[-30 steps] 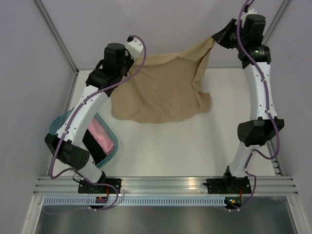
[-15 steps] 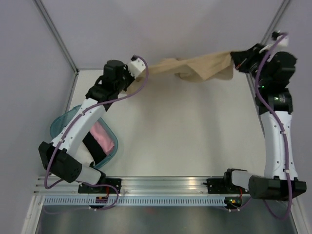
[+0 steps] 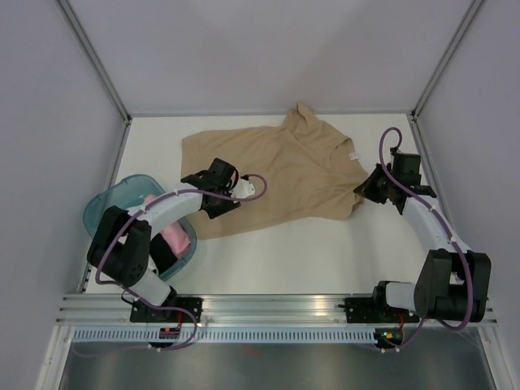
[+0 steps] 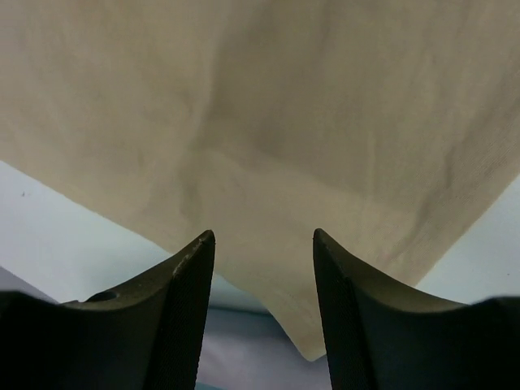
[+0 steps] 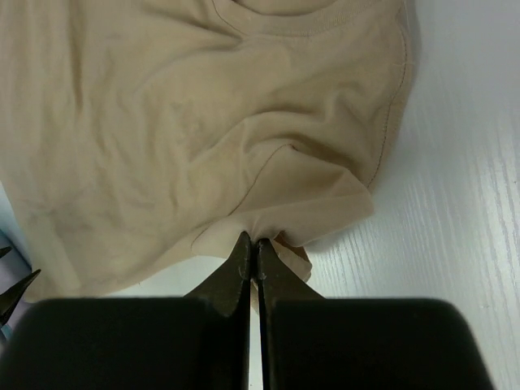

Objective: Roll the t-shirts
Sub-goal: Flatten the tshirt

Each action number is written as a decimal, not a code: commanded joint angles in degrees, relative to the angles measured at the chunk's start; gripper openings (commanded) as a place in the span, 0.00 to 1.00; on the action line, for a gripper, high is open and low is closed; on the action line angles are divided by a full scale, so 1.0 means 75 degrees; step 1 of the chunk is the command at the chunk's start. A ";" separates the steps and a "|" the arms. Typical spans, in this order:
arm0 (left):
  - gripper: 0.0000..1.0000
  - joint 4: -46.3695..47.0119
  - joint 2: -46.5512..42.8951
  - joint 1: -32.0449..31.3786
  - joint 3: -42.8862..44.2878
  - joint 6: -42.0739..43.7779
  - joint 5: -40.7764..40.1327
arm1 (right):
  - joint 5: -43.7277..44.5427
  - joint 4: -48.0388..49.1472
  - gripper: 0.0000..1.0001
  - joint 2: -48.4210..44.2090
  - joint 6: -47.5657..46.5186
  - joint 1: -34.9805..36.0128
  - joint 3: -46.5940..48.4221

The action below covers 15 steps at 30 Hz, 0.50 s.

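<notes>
The tan t-shirt point(image 3: 276, 171) lies spread on the white table, collar toward the right side. My left gripper point(image 3: 230, 197) rests low at the shirt's near left edge. In the left wrist view its jaws point(image 4: 264, 244) stand open, a corner of the tan fabric point(image 4: 284, 106) lying loose between them, untouched by either finger. My right gripper point(image 3: 363, 192) is at the shirt's right edge; in the right wrist view it point(image 5: 254, 242) is shut on a pinched fold of the tan t-shirt point(image 5: 203, 122). A pink t-shirt point(image 3: 172, 236) lies in the basket.
A translucent teal basket point(image 3: 122, 195) stands at the left edge of the table, partly under my left arm. Grey walls and metal posts close in the table on the left, back and right. An aluminium rail point(image 3: 276, 309) runs along the near edge.
Both arms have come down from holding the tan shirt stretched in the air. The shirt now lies flat on the table. My left gripper has opened and let go; the right stays shut.
</notes>
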 commanded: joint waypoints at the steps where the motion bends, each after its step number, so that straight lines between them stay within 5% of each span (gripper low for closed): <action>1: 0.57 -0.0227 -0.0709 0.0016 0.0321 -0.0760 -0.0367 | 0.0122 0.0357 0.00 -0.0259 -0.0223 0.0001 0.0321; 8: 0.58 -0.1936 -0.1086 -0.0078 -0.0335 -0.1018 -0.0042 | 0.0849 0.0029 0.00 -0.0574 0.0044 0.0001 0.0603; 15: 0.70 -0.1085 -0.1415 -0.1086 -0.1719 -0.0421 -0.0894 | 0.1528 -0.0838 0.00 -0.1477 -0.0048 0.0001 0.0346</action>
